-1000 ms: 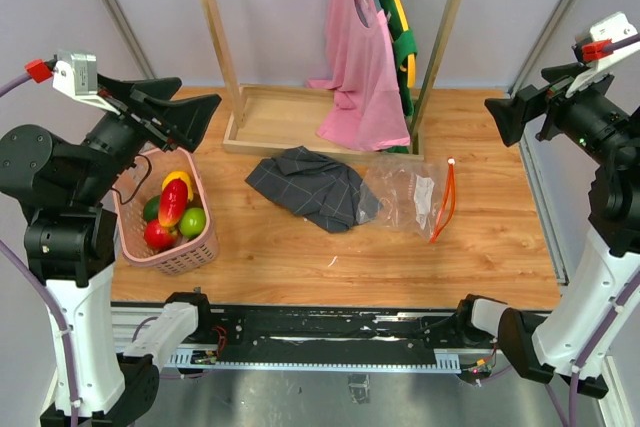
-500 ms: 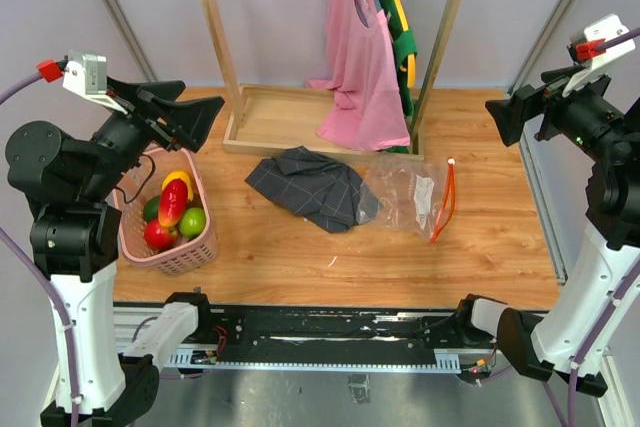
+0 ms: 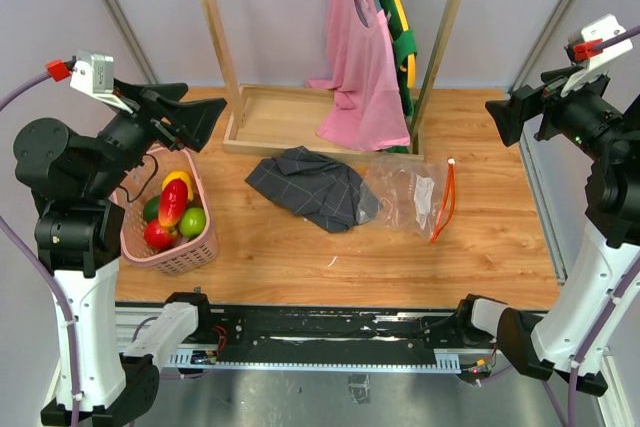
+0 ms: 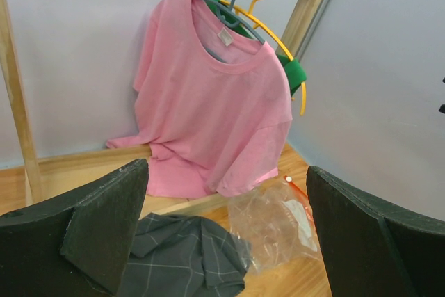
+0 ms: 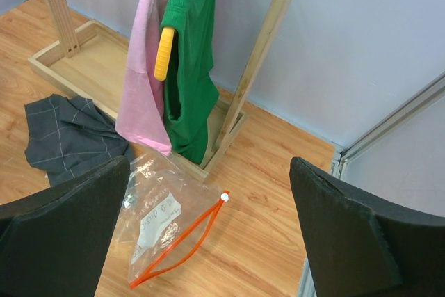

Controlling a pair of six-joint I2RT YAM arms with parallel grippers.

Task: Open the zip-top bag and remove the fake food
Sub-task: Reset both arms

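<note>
The fingers (image 4: 104, 227) of the left gripper (image 3: 193, 107) are spread wide with nothing between them, and so are the fingers (image 5: 62, 227) of the right gripper (image 3: 508, 115). Both pairs hang high above the table (image 3: 300, 257), touching nothing.

The bag (image 3: 410, 192) lies flat on the wood, well below and ahead of the right fingers and far across from the left ones, just beside the cloth (image 3: 310, 187). In the right wrist view the 2 strands of its zip strip (image 5: 182, 240) bow apart into a loop, so the mouth looks open. Through the clear plastic only a white label shows, with no fruit inside as far as can be seen.

The fruit (image 3: 175, 209) sits piled in the basket (image 3: 200, 242), right under the left fingers and well apart from the bag.

Judging by this, both steps look done: the bag is unzipped and emptied. Nothing seems left, unless a piece is hidden under the cloth, which these views cannot settle.
</note>
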